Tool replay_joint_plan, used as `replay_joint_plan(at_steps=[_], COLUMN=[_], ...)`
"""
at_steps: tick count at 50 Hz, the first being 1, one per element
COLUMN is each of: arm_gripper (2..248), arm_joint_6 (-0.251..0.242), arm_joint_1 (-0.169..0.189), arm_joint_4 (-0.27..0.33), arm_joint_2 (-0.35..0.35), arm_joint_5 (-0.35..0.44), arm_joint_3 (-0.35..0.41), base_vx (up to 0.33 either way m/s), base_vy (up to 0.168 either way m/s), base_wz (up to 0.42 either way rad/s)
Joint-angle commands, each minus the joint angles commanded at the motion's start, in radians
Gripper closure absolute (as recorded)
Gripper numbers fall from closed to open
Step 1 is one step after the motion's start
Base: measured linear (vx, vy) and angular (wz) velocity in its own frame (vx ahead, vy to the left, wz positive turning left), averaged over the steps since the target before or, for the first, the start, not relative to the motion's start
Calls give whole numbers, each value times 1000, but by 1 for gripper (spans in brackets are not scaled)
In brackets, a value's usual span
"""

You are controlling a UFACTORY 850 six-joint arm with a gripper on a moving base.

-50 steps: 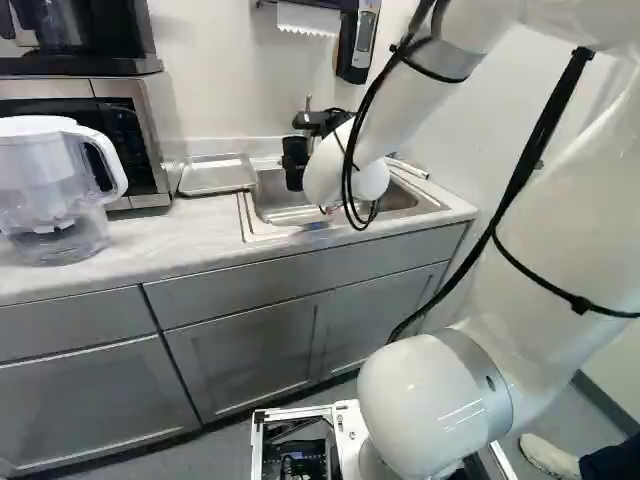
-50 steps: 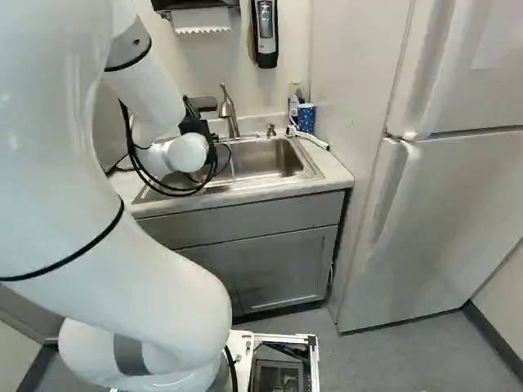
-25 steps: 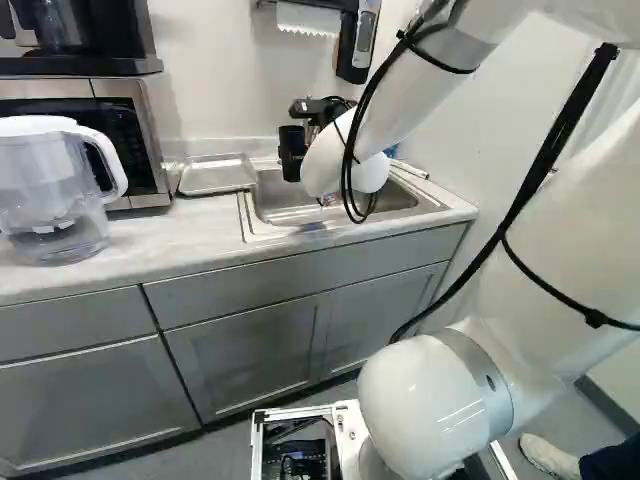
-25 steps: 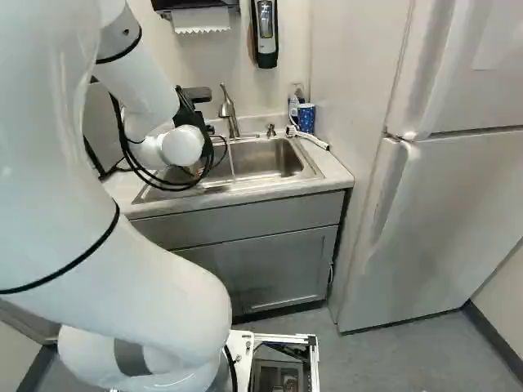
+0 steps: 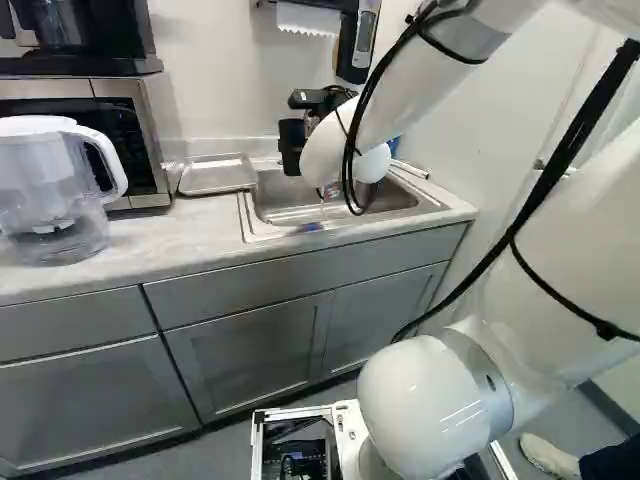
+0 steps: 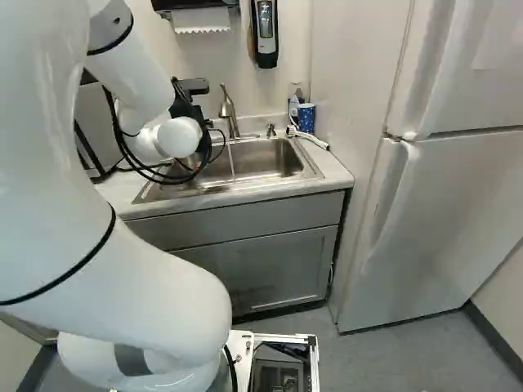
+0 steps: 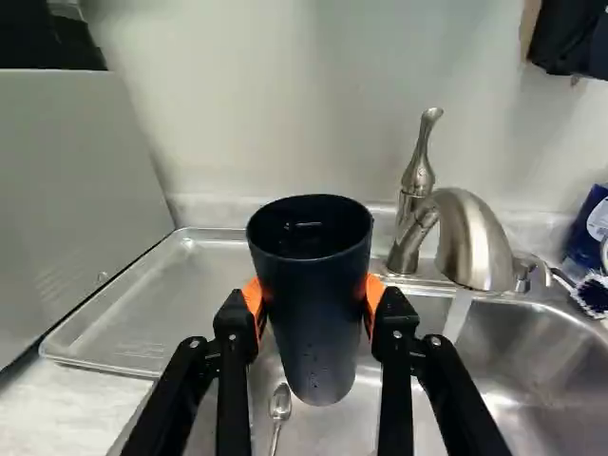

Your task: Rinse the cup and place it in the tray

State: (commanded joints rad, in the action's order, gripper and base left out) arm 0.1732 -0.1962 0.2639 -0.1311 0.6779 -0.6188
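Note:
In the left base view, my gripper (image 5: 313, 124) is over the sink's tray-side end, partly hidden by the wrist, with the dark cup (image 5: 291, 147) in front of it. In the wrist view the gripper (image 7: 312, 299) is shut on the cup (image 7: 313, 318), an orange pad on either side. The cup stands nearly upright, its mouth open upward, drops on its lower wall. Water runs from the faucet (image 7: 472, 242) beside the cup, not into it. The metal tray (image 5: 217, 175) lies on the counter next to the sink (image 6: 265, 158).
A spoon (image 7: 279, 403) lies in the sink below the cup. The microwave (image 5: 155, 140) borders the tray, and a water pitcher (image 5: 55, 190) stands on the counter. A blue cup (image 6: 306, 118) and a brush (image 7: 594, 294) are on the sink's far side. The fridge (image 6: 433, 220) stands to the right.
My arm has swung a little toward the tray side, carrying the cup slightly left and up, away from the faucet. The running water shows more plainly in the right base view. The base has stayed put.

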Motion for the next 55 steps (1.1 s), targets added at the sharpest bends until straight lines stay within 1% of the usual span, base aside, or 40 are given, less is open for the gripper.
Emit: replay_joint_plan(at_steps=[19,55], arm_gripper=[129,129], arm_joint_6=[0,0], arm_joint_1=[-15,-52], arm_joint_4=[-18,-92], arm_joint_2=[-6,-29], arm_joint_5=[-8,-81], arm_joint_3=[-36,-92], base_vx=[0,0], base_vy=[0,0], base_wz=[0,0])
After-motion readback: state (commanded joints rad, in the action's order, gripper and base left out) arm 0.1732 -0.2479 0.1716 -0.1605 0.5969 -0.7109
